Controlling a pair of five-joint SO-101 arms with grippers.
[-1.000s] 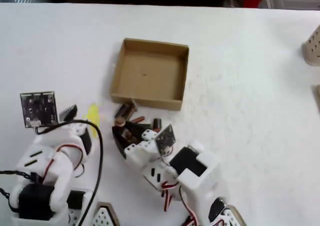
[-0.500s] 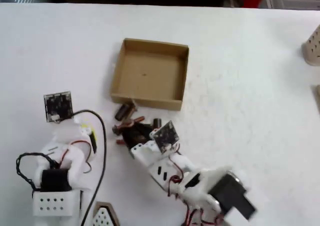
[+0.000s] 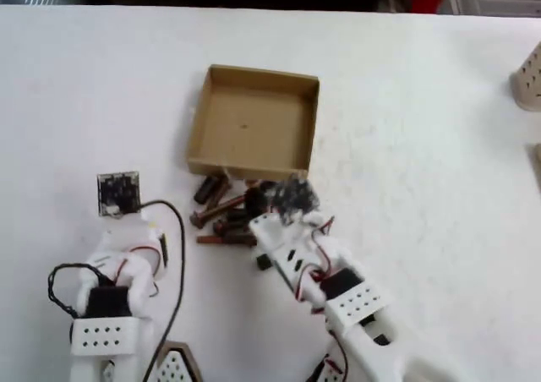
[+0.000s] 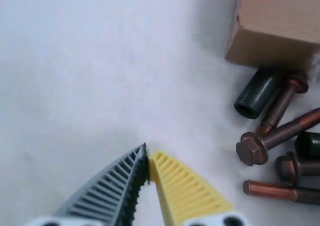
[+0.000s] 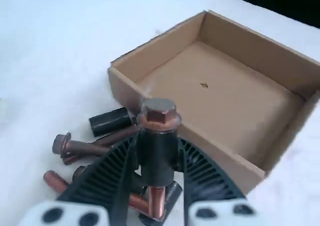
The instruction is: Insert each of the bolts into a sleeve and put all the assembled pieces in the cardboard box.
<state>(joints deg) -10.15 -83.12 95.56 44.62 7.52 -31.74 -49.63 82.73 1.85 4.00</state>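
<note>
The right gripper (image 5: pixel 157 145) is pinching a dark sleeve (image 5: pixel 158 156) between its two black fingers (image 5: pixel 107 178). A copper bolt (image 5: pixel 158 113) is sitting through that sleeve, with its hex head sticking out of one end and its shank tip poking out of the other. The assembled piece is standing upright in the jaws, just in front of the near wall of the cardboard box (image 5: pixel 125 81) and over the loose pieces.

In the high view the box (image 3: pixel 245 169) is sitting in the upper centre of the frame, open side up and showing its brown floor. The loose pile (image 3: pixel 218 215) of bolts and sleeves is lying just below the box's lower edge, slightly left of centre. The right arm (image 3: pixel 325 272) is coming in from the lower right, with its head over the right end of that pile.

The left arm (image 3: pixel 114 264) is sitting in the lower left of the frame, beside the pile but apart from it. The left gripper (image 4: pixel 146 160) is pressed together, grey finger (image 4: pixel 112 191) against yellow finger (image 4: pixel 182 191), gripping nothing and hanging over the white table (image 4: pixel 90 61). Near it a second sleeve (image 4: pixel 257 92) is lying just beside the box corner (image 4: pixel 265 46), with a loose bolt (image 4: pixel 281 102) touching it. A longer bolt (image 4: pixel 280 135) is lying next to those, hex head toward the gripper.
</note>
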